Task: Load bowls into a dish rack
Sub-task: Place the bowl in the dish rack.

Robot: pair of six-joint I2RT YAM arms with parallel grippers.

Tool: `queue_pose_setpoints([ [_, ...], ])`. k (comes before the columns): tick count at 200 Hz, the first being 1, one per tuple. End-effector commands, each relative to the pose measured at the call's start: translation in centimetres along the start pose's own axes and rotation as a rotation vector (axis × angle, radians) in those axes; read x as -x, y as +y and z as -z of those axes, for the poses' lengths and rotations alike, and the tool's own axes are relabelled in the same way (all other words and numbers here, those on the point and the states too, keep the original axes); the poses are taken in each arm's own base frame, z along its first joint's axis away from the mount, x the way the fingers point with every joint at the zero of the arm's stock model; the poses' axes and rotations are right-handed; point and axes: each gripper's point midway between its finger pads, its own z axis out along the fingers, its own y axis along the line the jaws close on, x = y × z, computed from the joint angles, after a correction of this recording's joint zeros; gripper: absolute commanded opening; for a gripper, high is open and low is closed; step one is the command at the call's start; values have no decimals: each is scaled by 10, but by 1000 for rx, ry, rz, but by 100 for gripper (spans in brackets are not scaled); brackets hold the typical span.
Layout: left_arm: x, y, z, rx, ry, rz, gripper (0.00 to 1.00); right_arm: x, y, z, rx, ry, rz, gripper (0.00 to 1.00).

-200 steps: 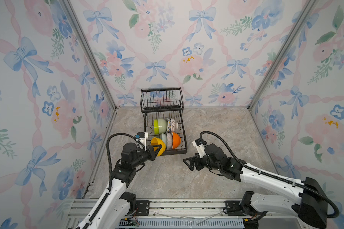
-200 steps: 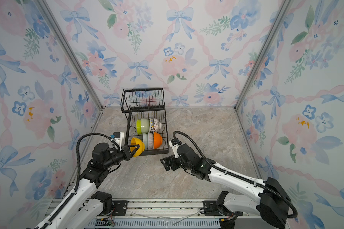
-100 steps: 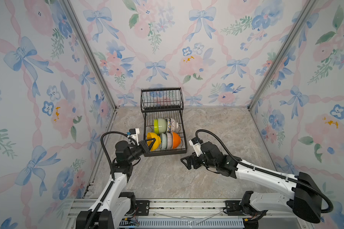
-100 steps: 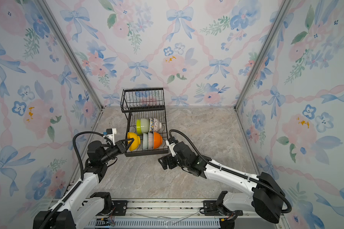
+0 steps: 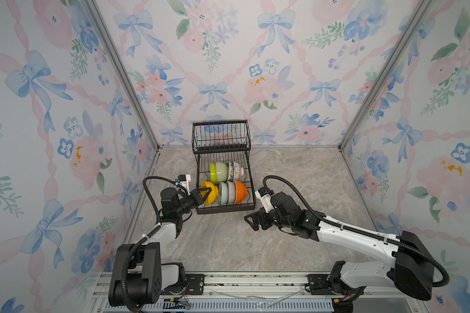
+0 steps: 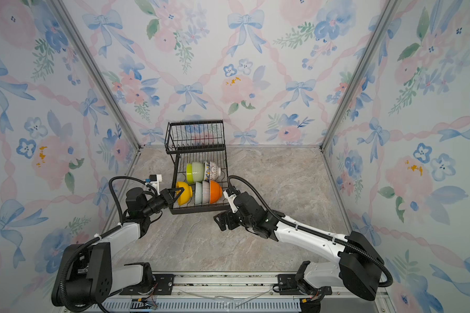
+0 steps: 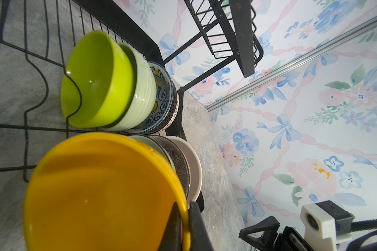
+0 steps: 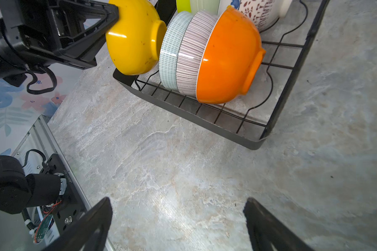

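The black wire dish rack (image 5: 221, 135) stands at the back wall. Its lower tray (image 8: 205, 121) holds a lime green bowl (image 5: 217, 172), a pale green bowl (image 7: 143, 95) and a blue-patterned bowl (image 5: 235, 170) in the far row. A pale teal bowl (image 8: 171, 50), a ribbed bowl (image 8: 191, 54) and an orange bowl (image 5: 240, 192) stand on edge in the near row. My left gripper (image 7: 184, 208) is shut on the rim of the yellow bowl (image 5: 210, 193), whose foot touches the teal bowl at the tray's left end. My right gripper (image 8: 176, 217) hangs open over bare floor before the rack.
The rack's raised upper basket (image 6: 196, 135) overhangs the far row. The left wall stands close behind my left arm (image 5: 171, 206). Marbled floor (image 5: 296, 176) stretches right of the rack and in front of it; a metal rail (image 5: 228, 281) runs along the front edge.
My left gripper carried the yellow bowl a little back and left, up against the teal bowl in the near row. The right gripper drifted slightly left and stayed open.
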Motion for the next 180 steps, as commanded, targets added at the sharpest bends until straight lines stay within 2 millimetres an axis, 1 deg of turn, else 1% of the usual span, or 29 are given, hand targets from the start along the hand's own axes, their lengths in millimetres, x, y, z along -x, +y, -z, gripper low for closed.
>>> queue_pose_setpoints([
  [1, 19, -19, -5, -81, -28, -72, 0, 13, 3, 1, 11, -22, 9, 96],
  [28, 18, -17, -11, -108, -5, -62, 0, 14, 3, 1, 10, -20, 11, 96],
  [53, 15, -8, -16, -107, 10, -48, 0, 14, 3, -1, 5, -11, 15, 96],
  [86, 15, -8, -20, -134, 19, -47, 0, 12, 1, -5, 1, 0, 15, 96],
  [150, 2, 6, -33, -176, 64, -4, 0, 7, -3, -11, -7, 20, 9, 96],
  [180, -2, 5, -34, -228, 73, 5, 0, 6, -5, -12, -13, 24, 7, 96],
])
